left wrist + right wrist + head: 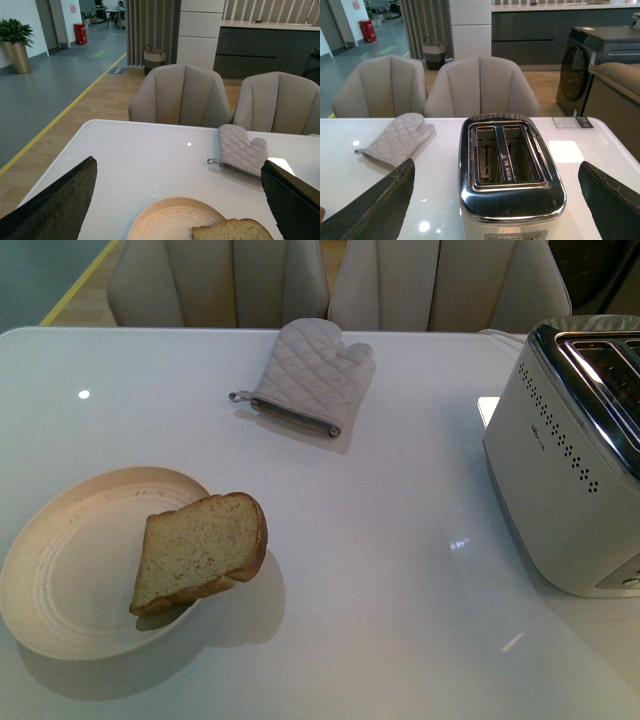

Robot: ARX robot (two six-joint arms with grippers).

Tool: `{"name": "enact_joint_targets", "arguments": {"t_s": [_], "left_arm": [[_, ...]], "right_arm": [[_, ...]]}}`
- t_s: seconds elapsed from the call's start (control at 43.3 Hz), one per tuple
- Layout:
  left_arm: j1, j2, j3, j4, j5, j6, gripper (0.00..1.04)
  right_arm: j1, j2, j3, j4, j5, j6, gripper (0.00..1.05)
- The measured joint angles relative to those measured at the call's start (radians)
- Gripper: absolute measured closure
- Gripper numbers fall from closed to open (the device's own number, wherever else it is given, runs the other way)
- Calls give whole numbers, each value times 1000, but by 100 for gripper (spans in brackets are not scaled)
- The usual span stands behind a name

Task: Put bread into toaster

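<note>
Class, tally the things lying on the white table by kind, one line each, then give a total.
Bread slice: 1
Plate: 1
Oven mitt: 1
Toaster: 1
Total: 4

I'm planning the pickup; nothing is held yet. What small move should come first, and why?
Probably lower the left gripper toward the bread. Its jaws stand open and empty, and the slice lies propped on the rim of the plate on that arm's side, while the toaster stands to the right, slots empty.
</note>
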Motion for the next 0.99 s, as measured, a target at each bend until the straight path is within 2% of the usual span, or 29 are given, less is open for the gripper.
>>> {"name": "enact_joint_targets", "arguments": {"t_s": [0.416, 0.439, 0.508, 0.554, 0.647, 0.739, 0.993], "left_arm": [[0, 0, 0, 0, 0, 0, 7], [-4, 18, 12, -36, -16, -23, 7], [-12, 189, 133, -294, -51, -191, 7], [-18, 311, 185, -351, -48, -313, 7], [-11, 462, 220, -259, -8, -399, 7], [19, 633, 249, -93, 24, -415, 7], [94, 1165, 331, 333, 29, -406, 7]], "right_arm": [[0, 0, 0, 0, 0, 0, 9], [0, 0, 0, 0, 0, 0, 9], [0, 0, 0, 0, 1, 0, 9], [0, 0, 0, 0, -1, 0, 9], [0, 0, 0, 0, 0, 0, 9], [0, 0, 0, 0, 0, 0, 9], [0, 0, 0, 0, 0, 0, 9]]}}
